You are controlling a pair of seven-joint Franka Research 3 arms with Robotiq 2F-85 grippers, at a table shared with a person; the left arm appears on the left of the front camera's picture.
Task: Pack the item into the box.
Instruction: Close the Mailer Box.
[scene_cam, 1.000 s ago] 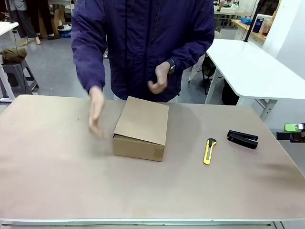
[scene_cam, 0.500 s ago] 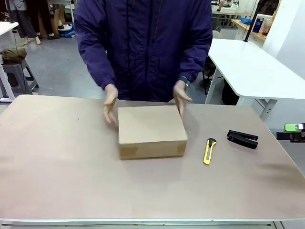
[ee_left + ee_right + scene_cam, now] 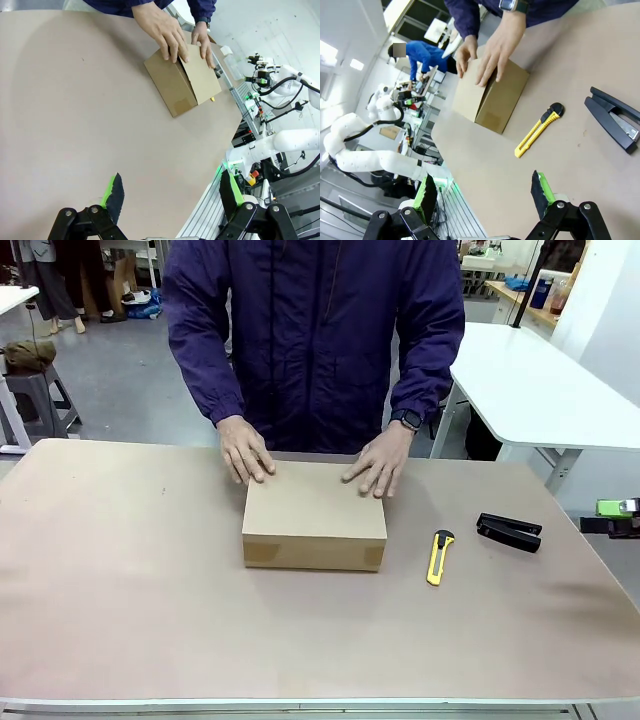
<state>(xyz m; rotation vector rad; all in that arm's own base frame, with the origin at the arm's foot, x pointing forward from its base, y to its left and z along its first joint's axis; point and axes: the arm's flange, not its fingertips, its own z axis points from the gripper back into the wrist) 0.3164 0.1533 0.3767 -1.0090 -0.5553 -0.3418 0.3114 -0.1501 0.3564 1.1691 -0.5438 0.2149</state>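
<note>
At table centre, the person's two hands (image 3: pixel 245 452) (image 3: pixel 377 464), apart a moment ago, now press flat on the shallow brown cardboard box (image 3: pixel 314 517), squared and closed, the pouch presumably inside, while left gripper (image 3: pixel 170 191) and right gripper (image 3: pixel 482 194) idle with jaws spread, empty.

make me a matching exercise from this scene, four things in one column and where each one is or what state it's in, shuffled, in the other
Things:
1. box
2. utility knife
3. stapler
4. left gripper

Descriptions:
A. black, lying farthest toward the robot's right on the table
B. lid shut, a person's hands resting on top
C. open, hovering over bare table
D. yellow, lying between the other two things on the table

Pairs: 1-B, 2-D, 3-A, 4-C
</note>
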